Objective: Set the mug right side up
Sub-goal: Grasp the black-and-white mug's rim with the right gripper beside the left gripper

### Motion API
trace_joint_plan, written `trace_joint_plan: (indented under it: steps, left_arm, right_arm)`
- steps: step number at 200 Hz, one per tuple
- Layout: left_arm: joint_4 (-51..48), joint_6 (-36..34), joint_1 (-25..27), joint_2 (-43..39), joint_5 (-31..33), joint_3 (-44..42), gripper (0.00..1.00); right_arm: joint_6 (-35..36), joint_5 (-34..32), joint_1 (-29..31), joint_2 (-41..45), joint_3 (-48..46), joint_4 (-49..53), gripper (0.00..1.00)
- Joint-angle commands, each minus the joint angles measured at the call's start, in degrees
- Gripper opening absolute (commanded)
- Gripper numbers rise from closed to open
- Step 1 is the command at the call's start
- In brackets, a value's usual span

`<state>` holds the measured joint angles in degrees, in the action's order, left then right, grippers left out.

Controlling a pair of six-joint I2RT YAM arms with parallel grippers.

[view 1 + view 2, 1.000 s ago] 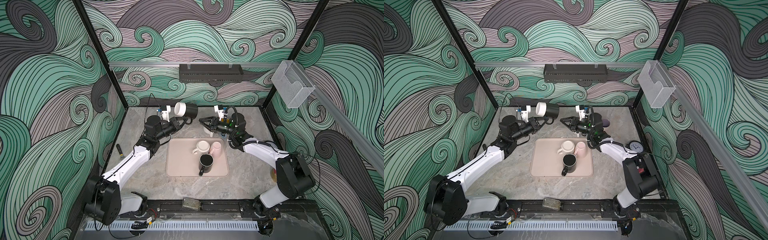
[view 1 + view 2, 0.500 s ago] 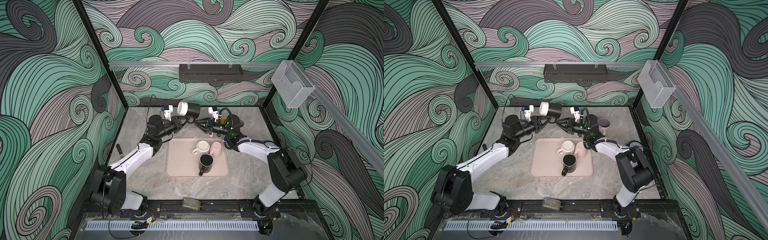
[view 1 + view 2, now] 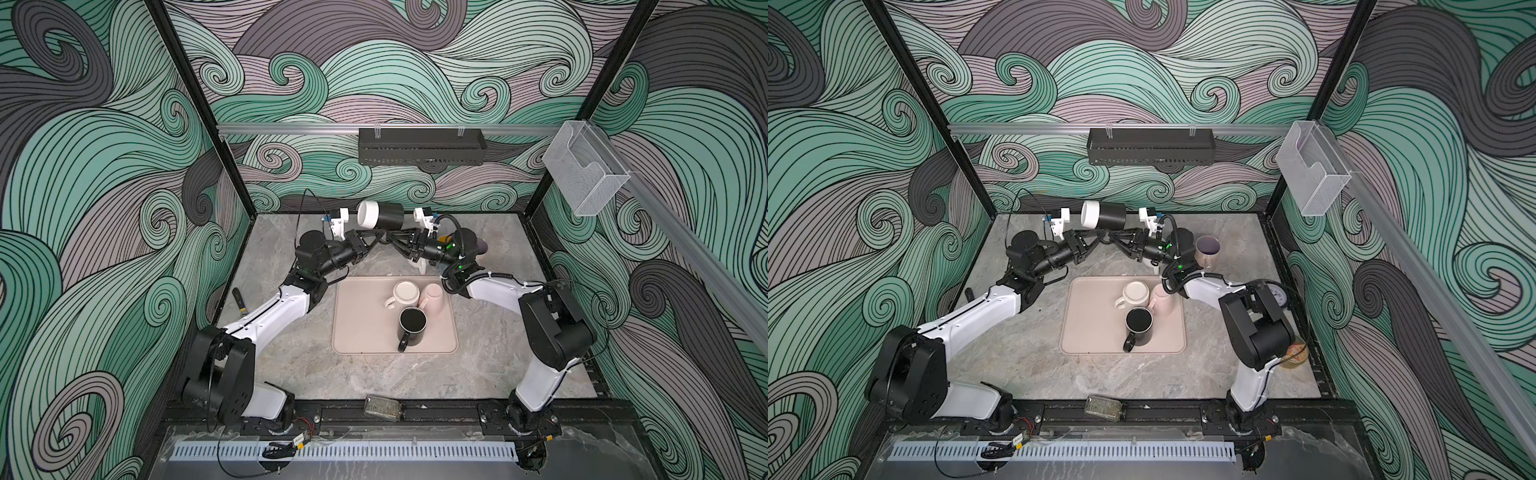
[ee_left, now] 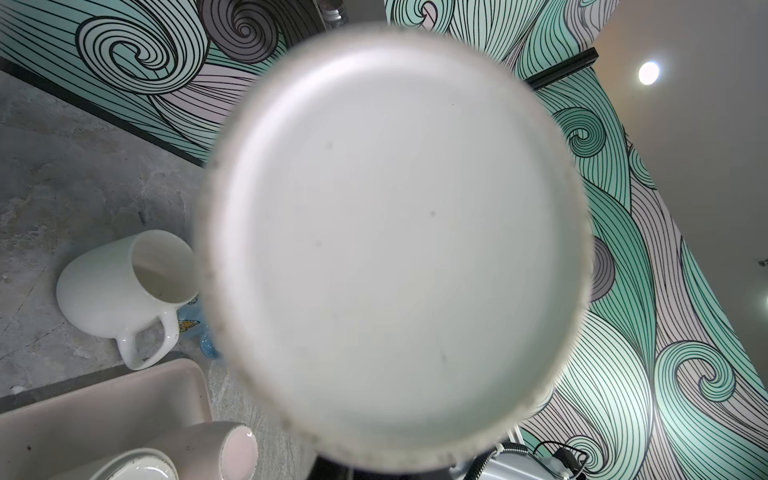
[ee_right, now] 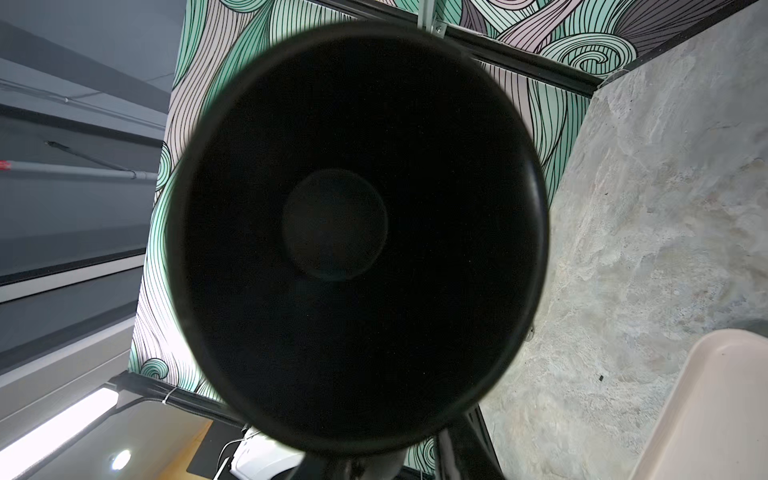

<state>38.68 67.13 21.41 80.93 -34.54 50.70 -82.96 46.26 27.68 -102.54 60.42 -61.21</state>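
**Item:** mug, black-walled with a white base; it is held aloft at the upper centre of both top views, over the far strip of the table and behind the tray.

**Views compared:** in the left wrist view the mug is seen only as a flat white base that fills most of the frame; in the right wrist view the mug is seen only as a dark hollow mouth, with a smaller round floor at its middle; the black side wall is shown by the top views alone; the handle is hidden throughout. A white mug standing upright beside the tray is shown in the left wrist view, but is largely covered by the right arm in the top views; a purple mug is seen plainly in a top view, just right of that arm.

**Orientation:** the long axis is laid level, running left to right across the top views; the base is turned to frame left, the mouth to frame right.

**Relation to grippers:** the mug is set just above both sets of fingertips. The left gripper is brought in from the lower left with its jaws drawn nearly together; the mug is carried on it, though the grip point underneath is hidden. The right gripper is brought in from the right, tips close to the left's; its jaws are narrow, and whether anything is clasped cannot be told.
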Motion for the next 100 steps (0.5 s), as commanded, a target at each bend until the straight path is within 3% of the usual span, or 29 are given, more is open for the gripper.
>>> trace_joint_plan:
  steps: [1, 100]
  left_arm:
    - [7.1, -0.6, 1.6, -0.4, -1.7, 1.4, 0.00]
    - [6.6, -0.1, 2.6, 0.2, -1.6, 0.4, 0.00]
  right_arm:
    - [-3.8, -3.1, -0.1, -0.9, 2.0, -5.7, 0.28]
    - [-11.2, -7.8, -0.5, -4.0, 4.6, -16.3, 0.20]
